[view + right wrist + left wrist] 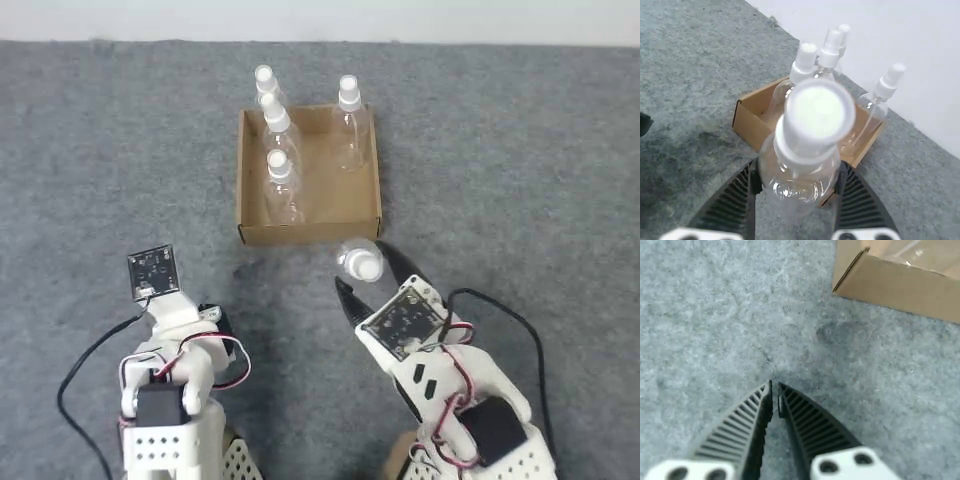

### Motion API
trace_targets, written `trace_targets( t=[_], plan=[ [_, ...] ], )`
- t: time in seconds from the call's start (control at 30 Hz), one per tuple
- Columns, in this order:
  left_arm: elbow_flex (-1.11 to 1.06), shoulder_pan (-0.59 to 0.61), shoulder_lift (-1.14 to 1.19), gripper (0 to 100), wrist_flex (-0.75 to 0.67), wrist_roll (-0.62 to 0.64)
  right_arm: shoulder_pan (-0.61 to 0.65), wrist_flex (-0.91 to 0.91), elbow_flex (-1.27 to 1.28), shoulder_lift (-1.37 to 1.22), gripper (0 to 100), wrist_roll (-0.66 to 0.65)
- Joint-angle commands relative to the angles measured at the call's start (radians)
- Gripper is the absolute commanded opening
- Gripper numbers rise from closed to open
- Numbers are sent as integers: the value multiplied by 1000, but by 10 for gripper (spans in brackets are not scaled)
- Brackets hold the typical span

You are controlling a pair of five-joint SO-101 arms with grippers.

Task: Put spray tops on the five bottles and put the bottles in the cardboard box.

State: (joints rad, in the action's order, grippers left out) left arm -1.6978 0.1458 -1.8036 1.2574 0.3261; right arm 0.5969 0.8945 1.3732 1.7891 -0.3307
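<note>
Boxed: 4 of 5. The front-left bottle [283,188], middle-left bottle [277,125], back-left bottle [266,82] and right bottle [348,112] stand upright in the cardboard box [310,232], each wearing a white top.
In hand: the right claw [362,268] pinches the 5th bottle [360,262] by its clear body, spray top [815,112] on, just outside the box's near wall.
Left claw [774,390]: pressed almost together, holding nothing, low over the grey desk [520,150] near a box corner.
Done: all 5 tops appear fitted.
Left: by my reckoning, 1 bottle to carry over the near wall into the open front-right space.
</note>
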Motion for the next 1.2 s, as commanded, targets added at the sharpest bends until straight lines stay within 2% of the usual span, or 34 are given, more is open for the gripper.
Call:
trace_targets(
  t=[0.0, 0.37, 1.17],
  plan=[
    [13, 2, -17, 12, 5, -6, -19, 31, -106, 2, 37, -2],
    [13, 2, -17, 12, 5, -6, -21, 38, -198, -22, 37, -9],
    [13, 2, -17, 12, 5, -6, -19, 28, -710, -710, 37, -8]
  ],
)
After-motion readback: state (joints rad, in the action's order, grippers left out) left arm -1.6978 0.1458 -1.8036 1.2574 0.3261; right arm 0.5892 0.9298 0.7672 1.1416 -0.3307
